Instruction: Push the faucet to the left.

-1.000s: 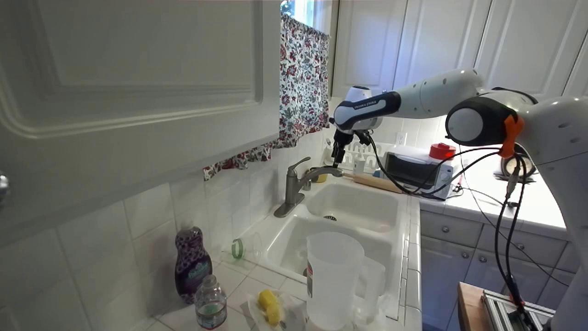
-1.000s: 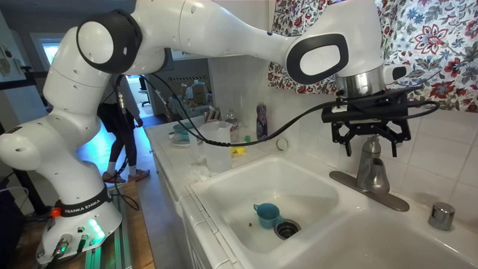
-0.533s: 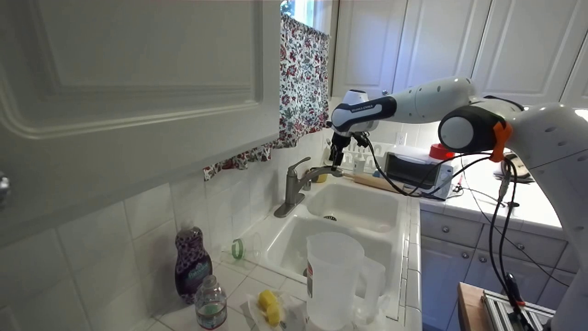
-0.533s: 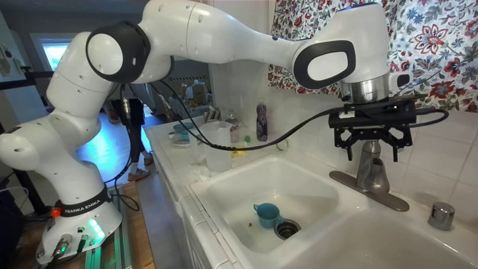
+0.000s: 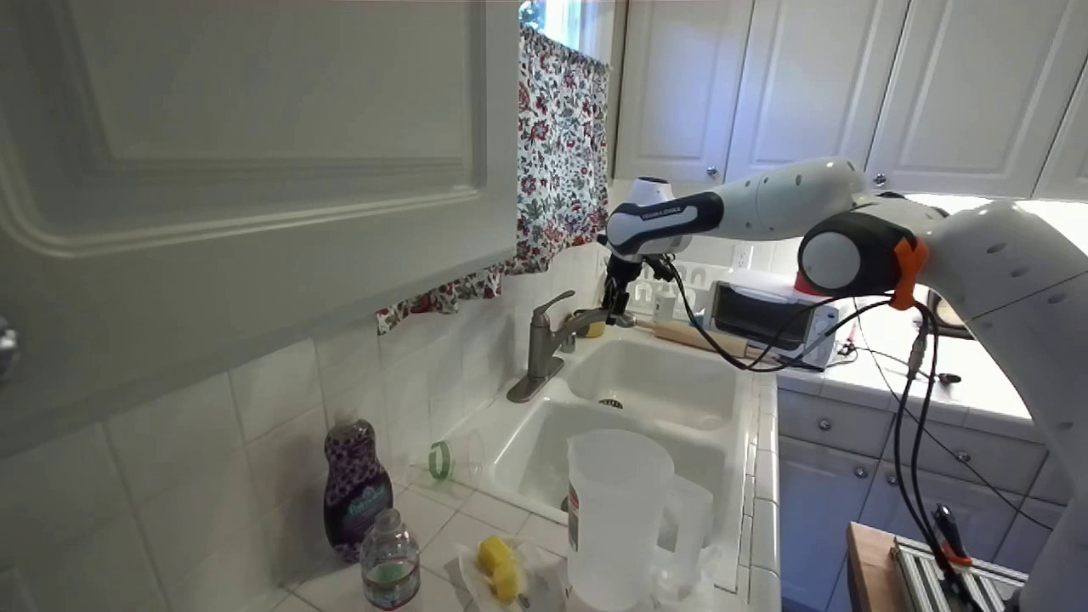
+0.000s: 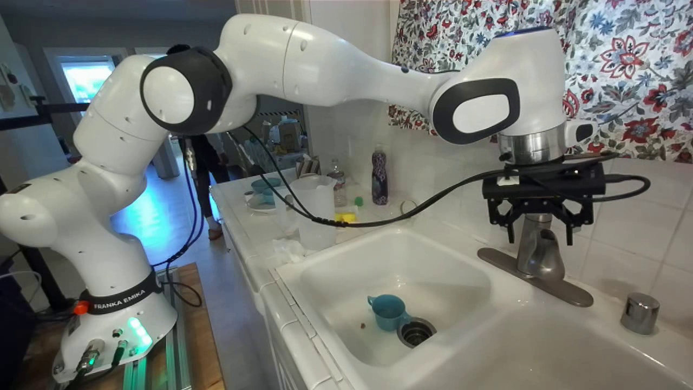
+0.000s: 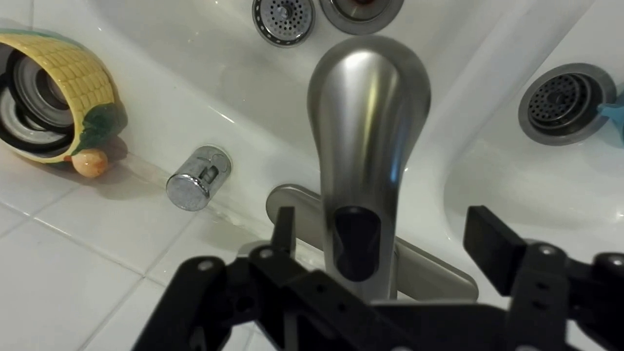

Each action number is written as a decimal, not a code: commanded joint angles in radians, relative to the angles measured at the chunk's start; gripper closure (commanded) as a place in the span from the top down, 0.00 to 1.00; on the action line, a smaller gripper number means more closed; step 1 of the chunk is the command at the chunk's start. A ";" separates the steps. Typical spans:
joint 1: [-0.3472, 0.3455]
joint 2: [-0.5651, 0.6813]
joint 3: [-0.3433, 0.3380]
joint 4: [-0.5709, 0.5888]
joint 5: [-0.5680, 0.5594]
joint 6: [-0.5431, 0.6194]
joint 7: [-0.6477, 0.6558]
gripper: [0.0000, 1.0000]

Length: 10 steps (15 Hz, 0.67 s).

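Observation:
The faucet (image 5: 544, 344) is brushed silver-grey metal, with an upright base, a raised lever and an angled spout over the sink. It also shows in an exterior view (image 6: 536, 257), its top hidden behind the gripper. In the wrist view the faucet's spout (image 7: 369, 126) points up the picture. My gripper (image 7: 385, 239) is open, with one finger (image 7: 283, 229) on each side of the spout and visible gaps beside both. The spout lies nearer the left finger in that view. The gripper (image 6: 540, 236) points down around the spout in an exterior view. I see no contact.
A white double sink (image 6: 471, 325) lies below, with a blue cup (image 6: 389, 312) in one basin. A chrome cylinder (image 7: 197, 180) and a yellow corn-patterned pot (image 7: 92, 83) stand beside the faucet. The tiled wall (image 6: 628, 227) is close behind. A clear pitcher (image 5: 616, 518) stands near the sink.
My gripper has moved down, so its fingers now sit lower around the spout. It also shifted slightly right in an exterior view. The faucet has not visibly moved.

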 commanded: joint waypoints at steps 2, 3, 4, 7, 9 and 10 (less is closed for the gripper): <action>-0.011 0.050 0.014 0.084 0.004 -0.024 -0.031 0.50; -0.011 0.055 0.013 0.091 0.004 -0.026 -0.028 0.42; -0.008 0.054 0.007 0.095 0.001 -0.031 -0.016 0.37; 0.009 0.033 -0.027 0.091 -0.015 -0.091 0.063 0.16; 0.027 0.016 -0.052 0.075 -0.023 -0.121 0.158 0.13; 0.039 0.007 -0.065 0.061 -0.027 -0.125 0.203 0.13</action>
